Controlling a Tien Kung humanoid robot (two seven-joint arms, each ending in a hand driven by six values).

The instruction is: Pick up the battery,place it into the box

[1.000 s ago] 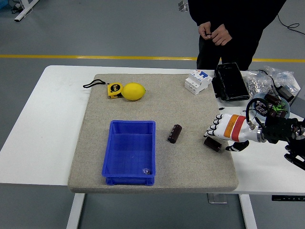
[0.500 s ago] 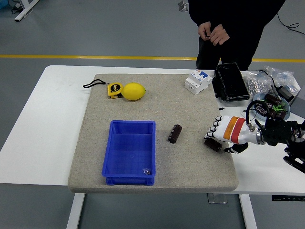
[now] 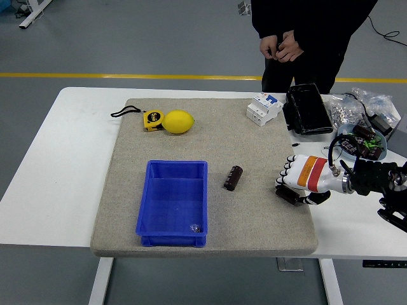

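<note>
Since a second ago your right hand (image 3: 305,181) has sunk lower and drawn slightly toward the near edge, so its white palm now lies beside the dark battery (image 3: 287,195) at the right margin of the grey mat (image 3: 191,140); the fingers curve down over the cylinder's far side and the thumb sits at its near side, though you cannot tell whether they actually clamp it (most of the battery's length shows at the near side of the fingers). Your left hand is out of view.

A second battery (image 3: 233,177), a dark ribbed cylinder, lies alone mid-mat, well apart from the hand and just right of the blue box (image 3: 150,210); the box is a smooth plastic rectangle standing near the mat's front edge, with a small clear, shiny object (image 3: 196,227) in its near right corner. Between hand and box the felt-like mat is open.

Along the far edge sit a yellow tape measure (image 3: 152,119) touching a lemon (image 3: 179,122), and a white breaker block (image 3: 264,108) beside a black case (image 3: 307,108); right of the mat, crinkled bags and a bowl of parts (image 3: 362,141) crowd the white table (image 3: 51,165) behind your wrist. At the far side a person (image 3: 311,32) in black stands with hands (image 3: 280,47) clasped.
</note>
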